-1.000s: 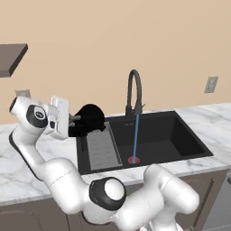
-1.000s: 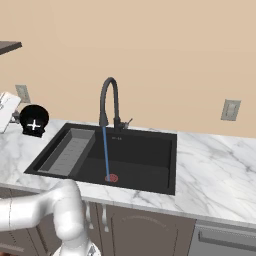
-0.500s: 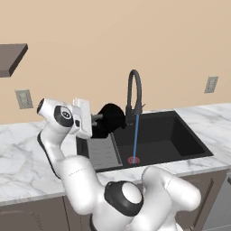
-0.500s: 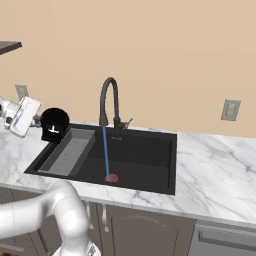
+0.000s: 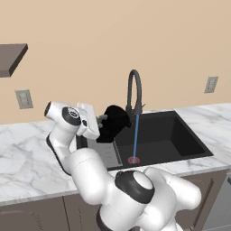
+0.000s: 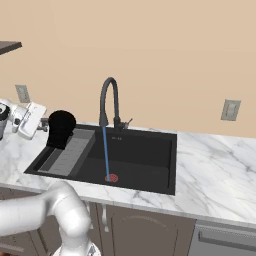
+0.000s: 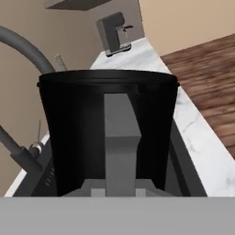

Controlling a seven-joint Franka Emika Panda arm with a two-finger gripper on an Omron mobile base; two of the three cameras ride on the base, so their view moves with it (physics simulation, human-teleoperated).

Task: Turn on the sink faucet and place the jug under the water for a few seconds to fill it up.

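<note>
Held by its handle in the gripper [image 5: 100, 124] at centre left, above the sink [image 5: 180, 135] tray and left of the water [image 5: 136, 137]: jug [image 5: 113, 122], probably rigid, light empty, heavier filling, so grip firmly.

Jug [image 5: 113, 122]: small, matte black, round-bodied; held off the tabletop above the grey ribbed tray [image 6: 66, 154] at the sink's left side, just left of the stream. Faucet [image 6: 109, 102]: tall black gooseneck behind the basin, running. Water [image 5: 136, 138]: thin straight blue line falling to the red drain ring [image 6: 111, 177]. Sink [image 6: 145, 155]: black rectangular basin.
</note>
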